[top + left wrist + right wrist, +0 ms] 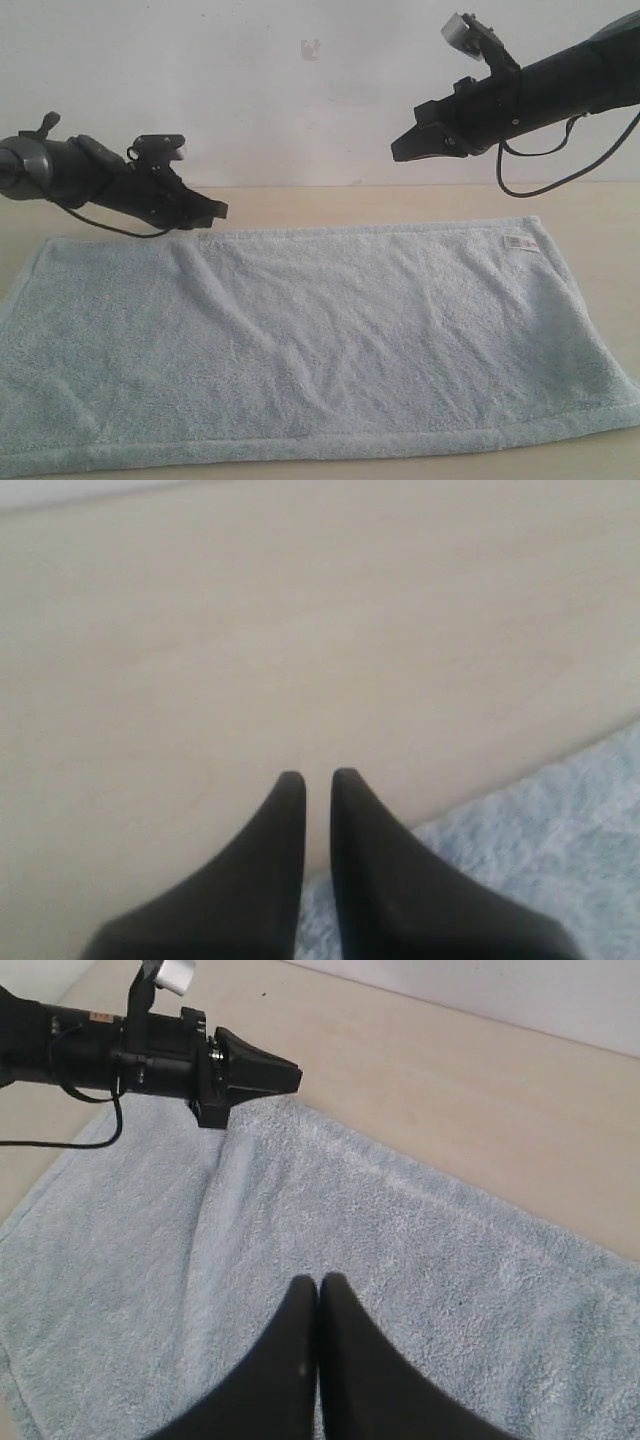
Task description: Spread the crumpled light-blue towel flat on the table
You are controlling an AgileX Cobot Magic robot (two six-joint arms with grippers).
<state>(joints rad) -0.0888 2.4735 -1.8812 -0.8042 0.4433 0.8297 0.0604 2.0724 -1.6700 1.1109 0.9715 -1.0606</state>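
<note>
Zero grip needed: towel (320,340) looks flat. Left gripper (318,775), over its far edge, barely parted; right gripper (318,1280), above it, closed; both empty.

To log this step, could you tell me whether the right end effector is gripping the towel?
No, the right end effector hangs shut in the air above the towel, holding nothing.

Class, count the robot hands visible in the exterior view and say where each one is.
2. The left hand hovers low over the far edge of the towel, on its left side; the right hand hangs higher, above its right half. Neither is hidden.
</note>
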